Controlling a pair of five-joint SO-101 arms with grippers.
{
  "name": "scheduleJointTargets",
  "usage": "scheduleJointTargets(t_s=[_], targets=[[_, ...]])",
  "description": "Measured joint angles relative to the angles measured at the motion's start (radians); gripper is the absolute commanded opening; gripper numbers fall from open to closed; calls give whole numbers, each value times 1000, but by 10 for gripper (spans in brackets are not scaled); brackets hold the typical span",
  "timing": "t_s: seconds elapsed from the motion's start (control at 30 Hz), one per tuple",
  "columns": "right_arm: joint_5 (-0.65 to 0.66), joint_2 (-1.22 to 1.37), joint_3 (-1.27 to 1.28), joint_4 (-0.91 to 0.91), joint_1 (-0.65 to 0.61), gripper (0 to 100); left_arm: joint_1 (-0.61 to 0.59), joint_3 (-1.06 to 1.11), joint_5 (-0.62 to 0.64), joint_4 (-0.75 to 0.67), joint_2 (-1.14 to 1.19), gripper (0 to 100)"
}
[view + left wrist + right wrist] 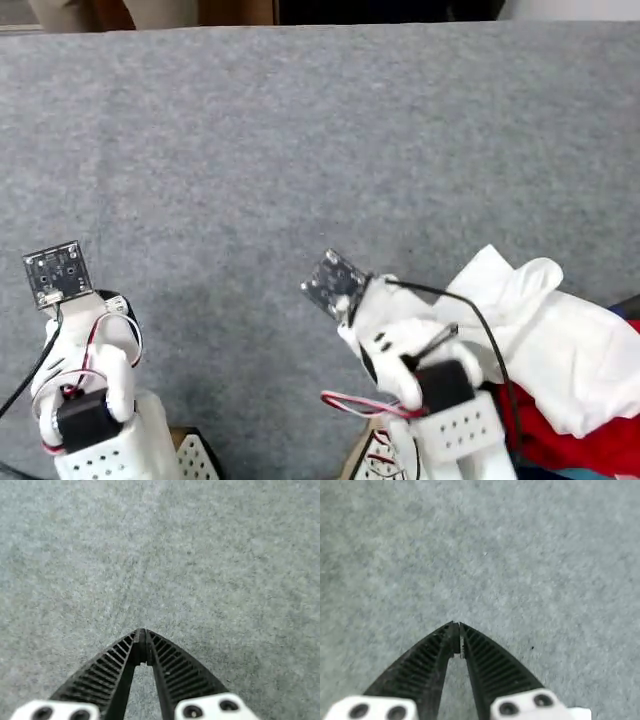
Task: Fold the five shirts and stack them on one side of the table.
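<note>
- We take the pile as landmark: a crumpled white cloth shirt point(560, 335) heaped on a bunched red cloth shirt point(555, 440), lying on the flat grey felt table point(300, 130).
- Right gripper point(456, 630): black ribbed jaws pinched together, tips meeting, nothing between them. Its arm sits just beside the pile.
- Left gripper point(141, 635): jaws also closed to a point, empty, over bare felt. Its arm is well apart from the pile.
- Progress, as we judge it: nothing folded, no stack begun, so all five shirts are left.
- We can't count the other shirts, since the pile runs off the picture's edge.
</note>
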Motion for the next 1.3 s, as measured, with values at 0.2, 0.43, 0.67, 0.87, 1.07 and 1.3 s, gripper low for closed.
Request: scheduleJointTargets(t_s=[0.2,0.43,0.67,0.87,1.07,1.3], targets=[[-23,-186,124,91,0,5,0,57,0,-32,0,23],[-167,-186,176,103,0,6,64,132,0,-32,0,21],[-187,-186,176,164,0,6,80,245,0,-32,2,21],[-187,-186,176,232,0,6,80,247,0,-32,2,21],[-187,-186,176,272,0,6,80,247,3,-32,2,22],[-187,-186,176,272,0,7,80,247,6,-32,2,22]])
